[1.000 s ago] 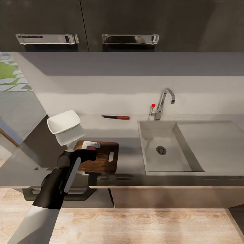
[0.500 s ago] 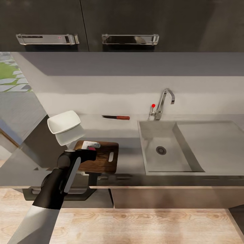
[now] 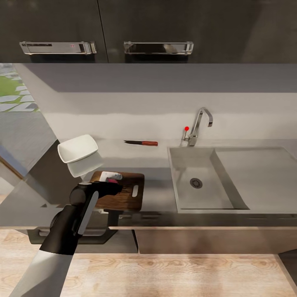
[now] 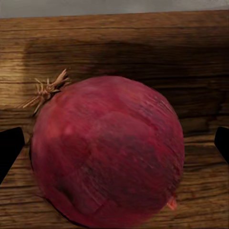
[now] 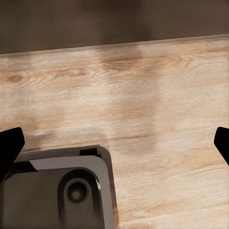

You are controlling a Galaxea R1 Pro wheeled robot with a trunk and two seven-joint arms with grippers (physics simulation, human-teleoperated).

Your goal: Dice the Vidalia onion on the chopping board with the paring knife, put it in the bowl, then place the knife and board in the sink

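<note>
Left wrist: Vidalia onion (image 4: pixel 107 152) on chopping board (image 4: pixel 114 47)

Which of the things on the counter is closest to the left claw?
The onion, lying on the chopping board between the open left claw; bowl and knife lie farther back.

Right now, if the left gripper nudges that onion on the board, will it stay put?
Probably not. The onion is round and sits loose on the flat board, so it may roll. Its skin looks smooth, so the open left gripper could slip.
</note>
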